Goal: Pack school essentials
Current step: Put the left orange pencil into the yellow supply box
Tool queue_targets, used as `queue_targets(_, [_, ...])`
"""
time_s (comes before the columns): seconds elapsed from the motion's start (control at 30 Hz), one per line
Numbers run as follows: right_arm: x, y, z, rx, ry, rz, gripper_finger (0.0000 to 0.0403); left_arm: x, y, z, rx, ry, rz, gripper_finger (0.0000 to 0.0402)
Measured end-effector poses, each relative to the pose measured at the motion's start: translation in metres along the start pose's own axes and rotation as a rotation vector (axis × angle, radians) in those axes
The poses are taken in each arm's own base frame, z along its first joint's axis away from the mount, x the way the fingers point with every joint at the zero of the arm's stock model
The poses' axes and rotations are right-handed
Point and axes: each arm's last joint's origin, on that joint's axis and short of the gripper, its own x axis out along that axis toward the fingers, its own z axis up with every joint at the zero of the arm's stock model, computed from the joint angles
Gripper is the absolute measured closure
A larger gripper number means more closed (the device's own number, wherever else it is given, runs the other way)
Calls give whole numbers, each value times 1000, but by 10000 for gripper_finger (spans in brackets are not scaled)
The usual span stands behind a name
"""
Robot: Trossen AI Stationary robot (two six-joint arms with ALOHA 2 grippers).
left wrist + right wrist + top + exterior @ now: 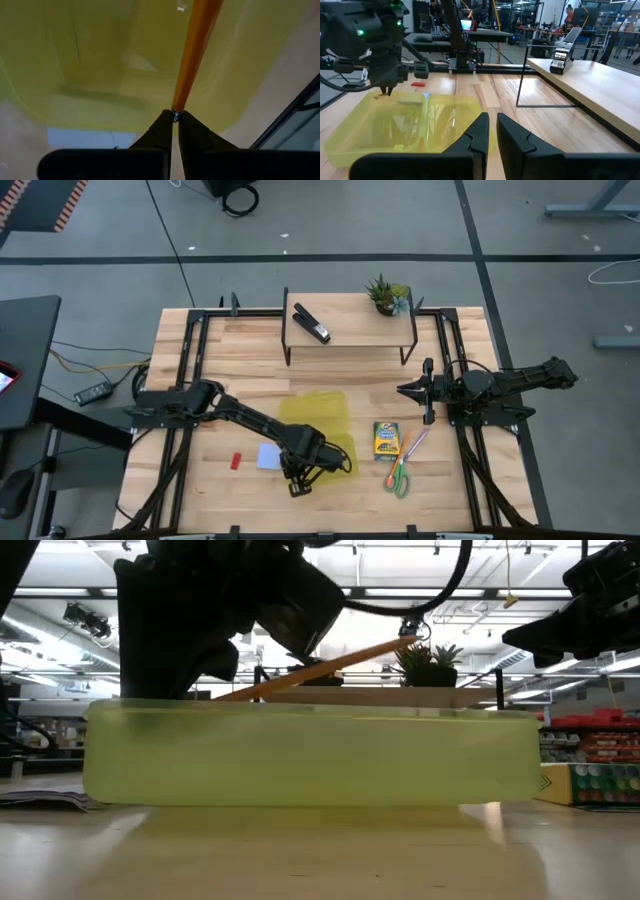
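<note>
Wooden tabletop (250, 345) carries yellow case (318, 412), red eraser (237, 461), notepad (268, 456), crayon box (386, 439), scissors (398, 477), purple pen (416, 443), riser shelf (350, 320)

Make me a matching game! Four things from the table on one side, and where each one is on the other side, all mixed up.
Things:
1. orange pencil
2. black stapler
3. green-handled scissors
4. red eraser

Places:
A. on the raised shelf, near the small plant
B. on the table, next to the pale blue notepad
C. pinched in the left gripper
D. beside the yellow-green crayon box

Pairs: 1-C, 2-A, 3-D, 4-B

Bright overhead lighting, blurred wrist close-up
</note>
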Motion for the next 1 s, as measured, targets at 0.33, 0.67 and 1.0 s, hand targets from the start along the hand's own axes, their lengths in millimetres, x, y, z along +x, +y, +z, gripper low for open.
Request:
queue_targets(0.33, [0,0,0,0,0,0,361,5,0,2,82,3,10,381])
queue_targets(0.67, [0,0,0,0,0,0,361,8,-3,0,192,9,10,381])
queue_targets(1.0, [0,0,0,0,0,0,361,22,-4,3,214,46,10,353])
